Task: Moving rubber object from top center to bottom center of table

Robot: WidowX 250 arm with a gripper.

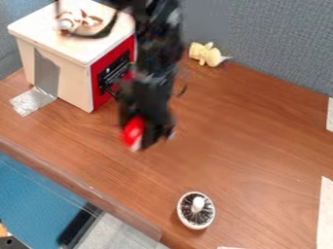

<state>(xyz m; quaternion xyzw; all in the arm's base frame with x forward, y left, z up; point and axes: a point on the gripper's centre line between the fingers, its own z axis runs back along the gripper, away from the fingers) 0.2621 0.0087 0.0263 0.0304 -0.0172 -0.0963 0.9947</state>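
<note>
Gripping what looks like the rubber object, red with a white end point(134, 130), the gripper point(151, 140) hangs over the middle of the table point(240, 136), a bit left of centre. Jaws closed on it, best guess; the dark parts hide most of the contact.

Main risk: the bottom-centre spot is probably tight. The round white bristled piece point(195, 210) sits there, so a low or careless approach could knock it. Going too far towards the camera could put the object over the front edge point(88, 189). Held off to one side of the jaws, it might also twist or slip at release and roll.

Orientation: long axis runs steeply, near vertical in view; white end points down towards the tabletop, red part above.
</note>
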